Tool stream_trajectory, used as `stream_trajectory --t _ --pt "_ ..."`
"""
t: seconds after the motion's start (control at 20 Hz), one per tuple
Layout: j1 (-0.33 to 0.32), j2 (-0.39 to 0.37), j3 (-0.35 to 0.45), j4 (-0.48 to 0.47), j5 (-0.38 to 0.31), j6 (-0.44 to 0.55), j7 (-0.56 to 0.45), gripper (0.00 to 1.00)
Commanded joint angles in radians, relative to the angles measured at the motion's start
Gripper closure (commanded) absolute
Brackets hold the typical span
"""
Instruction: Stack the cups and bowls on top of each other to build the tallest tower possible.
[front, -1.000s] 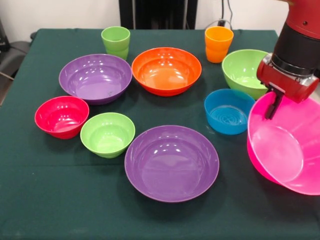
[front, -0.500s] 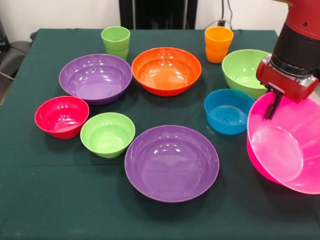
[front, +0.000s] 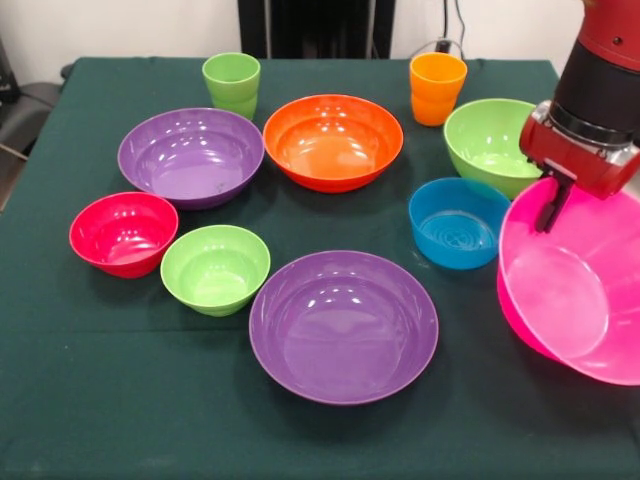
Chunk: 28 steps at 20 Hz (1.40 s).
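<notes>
My gripper (front: 548, 212) is at the right, shut on the far rim of the huge pink bowl (front: 580, 295), which hangs tilted with its opening toward the camera. One dark finger shows inside the rim. On the cloth lie a wide purple bowl (front: 343, 325) at the front centre, a second purple bowl (front: 190, 155), an orange bowl (front: 333, 140), a large lime green bowl (front: 485, 140), a small blue bowl (front: 455, 222), a red bowl (front: 123, 232) and a small lime green bowl (front: 215, 267). The light green cup (front: 231, 84) and orange cup (front: 437, 87) stand upright at the back. Nothing is stacked.
A dark green cloth (front: 120, 400) covers the table. The blue bowl and the large lime green bowl sit close to the left of the held pink bowl. The pink bowl reaches past the picture's right edge.
The gripper and the pink bowl have shifted slightly to the right and up. Everything else stays where it was.
</notes>
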Motion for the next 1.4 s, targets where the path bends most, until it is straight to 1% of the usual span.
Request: stream_trajectory --t 0.05,0.1,0.5,0.9,1.4 --pt "0.05 0.001 0.058 0.098 -0.044 -0.013 0.115 1.0" --pt "0.059 0.0 0.049 0.103 -0.041 -0.021 0.128 1.0" --pt "0.053 -0.062 0.078 0.189 -0.038 -0.043 0.083 1.0" --pt "0.024 -0.127 0.122 0.292 -0.043 -0.11 0.038 1.0" --pt "0.037 -0.15 0.128 0.332 -0.034 -0.119 0.052 1.0"
